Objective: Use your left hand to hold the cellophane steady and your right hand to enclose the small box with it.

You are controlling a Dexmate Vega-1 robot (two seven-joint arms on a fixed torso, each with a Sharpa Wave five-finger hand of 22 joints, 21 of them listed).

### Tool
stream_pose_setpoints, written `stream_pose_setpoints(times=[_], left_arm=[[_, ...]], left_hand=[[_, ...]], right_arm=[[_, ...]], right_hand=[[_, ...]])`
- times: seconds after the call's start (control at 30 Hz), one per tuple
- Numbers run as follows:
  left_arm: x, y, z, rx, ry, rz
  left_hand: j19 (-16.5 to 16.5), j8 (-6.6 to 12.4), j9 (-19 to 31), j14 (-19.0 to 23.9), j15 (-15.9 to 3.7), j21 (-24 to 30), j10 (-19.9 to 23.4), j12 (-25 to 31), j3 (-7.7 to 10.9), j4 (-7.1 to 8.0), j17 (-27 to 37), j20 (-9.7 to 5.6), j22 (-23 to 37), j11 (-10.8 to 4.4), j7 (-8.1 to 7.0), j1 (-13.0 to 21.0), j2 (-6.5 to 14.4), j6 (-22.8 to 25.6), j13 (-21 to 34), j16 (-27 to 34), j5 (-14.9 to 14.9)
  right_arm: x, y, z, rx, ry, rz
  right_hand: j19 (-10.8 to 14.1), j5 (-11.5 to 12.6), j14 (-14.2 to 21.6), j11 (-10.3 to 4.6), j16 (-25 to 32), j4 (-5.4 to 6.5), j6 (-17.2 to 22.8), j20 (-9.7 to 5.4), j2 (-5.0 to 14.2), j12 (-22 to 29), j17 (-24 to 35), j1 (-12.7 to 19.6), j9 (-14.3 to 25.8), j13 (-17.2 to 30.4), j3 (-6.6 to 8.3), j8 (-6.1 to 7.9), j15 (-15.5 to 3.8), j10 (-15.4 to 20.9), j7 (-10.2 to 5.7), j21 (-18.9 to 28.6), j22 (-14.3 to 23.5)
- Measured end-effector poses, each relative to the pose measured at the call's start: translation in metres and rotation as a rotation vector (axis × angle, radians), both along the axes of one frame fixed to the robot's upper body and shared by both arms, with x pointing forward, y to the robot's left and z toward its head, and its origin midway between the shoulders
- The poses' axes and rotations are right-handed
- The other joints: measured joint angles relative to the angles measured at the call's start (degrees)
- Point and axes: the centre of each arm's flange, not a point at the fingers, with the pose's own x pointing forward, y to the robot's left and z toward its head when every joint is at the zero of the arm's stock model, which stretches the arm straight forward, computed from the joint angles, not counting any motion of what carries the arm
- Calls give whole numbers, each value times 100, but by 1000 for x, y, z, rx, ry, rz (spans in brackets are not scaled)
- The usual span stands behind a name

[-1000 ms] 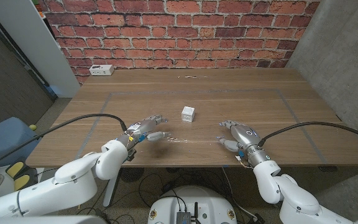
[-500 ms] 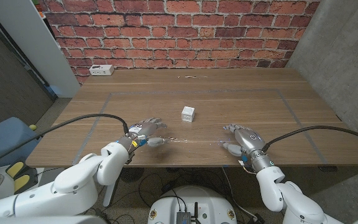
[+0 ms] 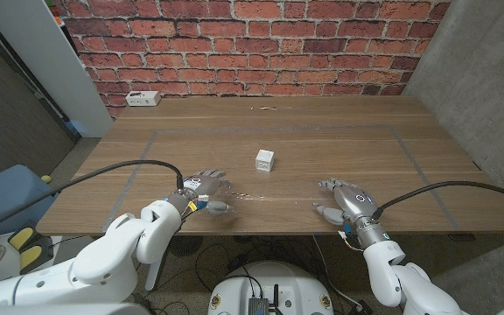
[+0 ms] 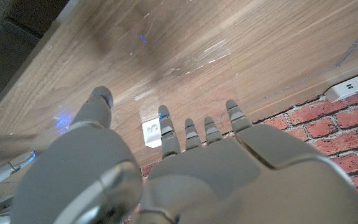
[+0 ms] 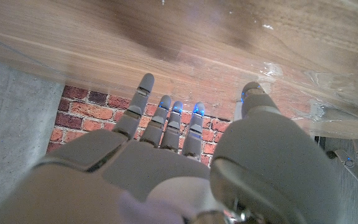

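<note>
Left hand: my left hand [image 3: 201,190] sits near the table's front edge with fingers spread and nothing in its grasp; its fingertips [image 3: 217,175] reach over the left end of the cellophane [image 3: 261,198]. Whether they press on the film I cannot tell. In the left wrist view the fingers [image 4: 185,134] point toward the small box [image 4: 151,132], so I judge it is lined up to pin the sheet from that side.

Right hand: my right hand [image 3: 343,198] is also open and empty, fingers apart, near the front edge at the cellophane's right end. The right wrist view shows crinkled film [image 5: 291,84] just past my thumb [image 5: 253,94]. That is the end I would have to lift, I think.

Cellophane: a clear sheet, faint glints only, lying on the wooden table [image 3: 339,140] between my two hands. Its edges are hard to trace.

Small box: white, standing on bare wood beyond the sheet, apart from both hands and roughly midway between them. It is not on the film as far as I can see.

Stage: my judgement is that wrapping has not begun; box and sheet have yet to be brought together.

Risk: thin film may slide or spring back if held loosely.
</note>
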Motion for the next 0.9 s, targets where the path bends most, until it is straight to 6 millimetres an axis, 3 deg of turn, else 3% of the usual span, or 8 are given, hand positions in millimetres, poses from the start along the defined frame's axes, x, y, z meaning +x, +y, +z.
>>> stream_pose_setpoints(times=[0.17, 0.5, 0.9], left_arm=[[-3, 1, 0, 44, 10, 23], [-7, 0, -2, 122, 14, 68], [-13, -5, -13, 205, -17, 122]], left_hand=[[0, 35, 0, -72, 30, 0, 0, -1, -24, 24, 0, 0, 0, 0, -167, 204, -28, 249, 0, -27, 6], [0, 119, 31, -164, 61, -35, 38, -2, -41, 42, 1, 0, 1, -84, -307, 520, -45, 594, 0, -48, 52], [0, 105, 30, -225, 61, -35, 15, -44, -47, 48, 1, -44, 1, -107, -337, 728, -19, 620, 1, -48, 52]], right_arm=[[-2, 1, -1, 6, 1, -9], [-5, 3, -1, 17, -6, -21], [-9, 5, -3, 28, -23, -27]], right_hand=[[0, 0, 0, 0, 0, 25, 0, 0, 1, 0, 0, 1, 0, 0, -26, 0, 0, 0, 0, 0, 0], [20, 0, 0, 0, 0, 25, -1, -20, 1, -24, 1, 1, 0, 1, -26, 0, 0, 0, 0, -43, 0], [20, 0, 0, 0, 0, 25, 19, -20, 12, -33, -25, -9, 0, 1, -26, 0, 0, -1, 20, -43, 0]])
